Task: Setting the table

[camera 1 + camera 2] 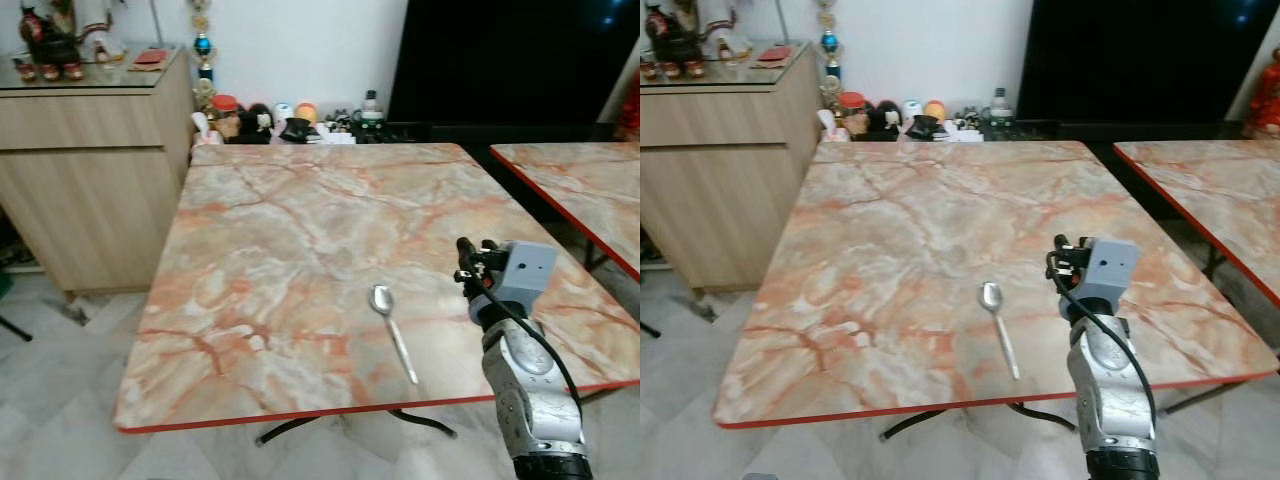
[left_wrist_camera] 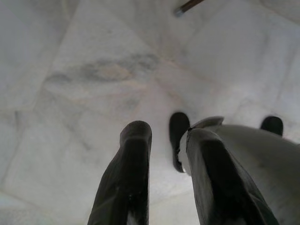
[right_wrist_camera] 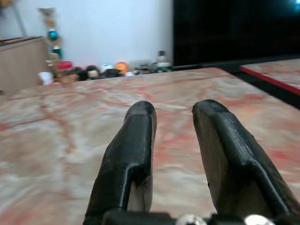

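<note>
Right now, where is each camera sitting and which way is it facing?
Left eye: on the head, looking down at the marble table and the spoon; right arm with its tool raised.
Right eye: same scene, shared with the left eye.
Left wrist: on the hanging left arm, facing the floor past the open left tool.
Right wrist: looks across the table along its open fingers.

table [image 1: 300, 230]: marble-look top, red edge | on it: 1 spoon [image 1: 393, 345], near front edge, bowl facing away

Marble table [image 1: 300, 230] wide open, lone spoon [image 1: 393, 330] near front edge
</note>
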`<state>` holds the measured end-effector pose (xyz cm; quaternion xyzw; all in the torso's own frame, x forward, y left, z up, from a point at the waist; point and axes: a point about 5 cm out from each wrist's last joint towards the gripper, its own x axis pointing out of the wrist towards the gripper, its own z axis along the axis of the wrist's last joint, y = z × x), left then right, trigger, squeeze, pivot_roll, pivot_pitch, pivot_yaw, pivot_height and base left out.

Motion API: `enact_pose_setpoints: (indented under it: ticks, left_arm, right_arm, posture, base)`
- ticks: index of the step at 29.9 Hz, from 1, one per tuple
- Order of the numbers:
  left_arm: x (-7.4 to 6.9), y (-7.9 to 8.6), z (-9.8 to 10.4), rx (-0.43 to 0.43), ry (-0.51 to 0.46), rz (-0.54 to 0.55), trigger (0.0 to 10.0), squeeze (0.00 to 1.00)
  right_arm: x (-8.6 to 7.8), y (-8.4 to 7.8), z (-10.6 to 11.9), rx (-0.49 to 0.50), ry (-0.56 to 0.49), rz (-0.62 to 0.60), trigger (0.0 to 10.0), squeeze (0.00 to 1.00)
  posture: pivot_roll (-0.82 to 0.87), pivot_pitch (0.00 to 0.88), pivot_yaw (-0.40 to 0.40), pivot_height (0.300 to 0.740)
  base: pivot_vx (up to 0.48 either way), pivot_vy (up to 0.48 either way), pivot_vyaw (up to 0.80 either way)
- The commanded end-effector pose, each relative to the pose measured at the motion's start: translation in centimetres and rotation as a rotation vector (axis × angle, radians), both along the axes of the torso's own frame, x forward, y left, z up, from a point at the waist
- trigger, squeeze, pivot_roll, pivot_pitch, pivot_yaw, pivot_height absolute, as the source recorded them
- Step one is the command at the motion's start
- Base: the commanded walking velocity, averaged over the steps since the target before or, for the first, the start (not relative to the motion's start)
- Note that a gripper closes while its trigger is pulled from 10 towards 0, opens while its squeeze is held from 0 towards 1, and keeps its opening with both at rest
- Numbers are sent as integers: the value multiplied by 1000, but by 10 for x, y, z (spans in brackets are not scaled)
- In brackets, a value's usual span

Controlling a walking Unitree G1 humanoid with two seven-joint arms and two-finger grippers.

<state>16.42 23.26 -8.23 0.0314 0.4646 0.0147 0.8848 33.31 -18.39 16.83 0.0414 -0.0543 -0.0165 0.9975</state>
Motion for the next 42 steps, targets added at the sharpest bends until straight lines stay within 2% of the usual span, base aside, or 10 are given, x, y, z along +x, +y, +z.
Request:
enact_pose_setpoints:
  ticks: [1, 15, 24, 25, 26, 29, 32, 35, 36, 42]
  left_arm:
    - [-5, 3, -1, 6, 16, 5, 10000, 0]
    - [-5, 4, -1, 17, 18, -11, 10000, 0]
    - [-3, 2, -1, 14, 14, -18, 10000, 0]
    - [-3, 2, -1, 13, 13, -17, 10000, 0]
    - [-3, 2, -1, 13, 12, -16, 10000, 0]
    - [-3, 2, -1, 13, 13, -13, 10000, 0]
    - [-3, 2, -1, 12, 10, -10, 10000, 0]
    - [-2, 3, 0, -9, -14, 12, 10000, 0]
    - [-1, 2, 0, -9, -15, 5, 10000, 0]
    - [0, 6, 2, 7, -34, 12, 10000, 0]
  right_arm:
    - [1, 6, 1, 2, -1, 20, 10000, 0]
    - [1, 5, 2, 2, -4, 16, 10000, 0]
    - [-2, 2, -33, 64, 193, -30, 10000, 0]
    - [-2, 4, -37, 96, 215, -13, 10000, 875]
    - [-2, 5, -38, 107, 227, -5, 10000, 1000]
    - [-1, 8, -45, 114, 267, 16, 10000, 1000]
    - [0, 9, -39, 125, 214, 9, 10000, 1000]
    - [0, 12, -20, 142, 82, 24, 10000, 1000]
    - [-1, 15, -7, 106, -4, 45, 10000, 0]
    - [-6, 12, 10, 114, -120, 40, 10000, 0]
  posture:
    - [65, 15, -36, 740]
    - [67, 17, -36, 740]
    - [66, 18, -35, 740]
    - [68, 18, -35, 740]
    - [68, 18, -35, 740]
    - [73, 21, -35, 740]
    - [76, 22, -34, 740]
    - [70, 24, -31, 740]
    - [68, 23, -30, 740]
    - [67, 21, -23, 740]
  base:
    - [0, 0, 0]
    - [0, 0, 0]
    - [0, 0, 0]
    - [0, 0, 0]
    - [0, 0, 0]
    - [0, 0, 0]
    - [0, 0, 0]
    - [0, 0, 0]
    - [0, 0, 0]
    - [0, 0, 0]
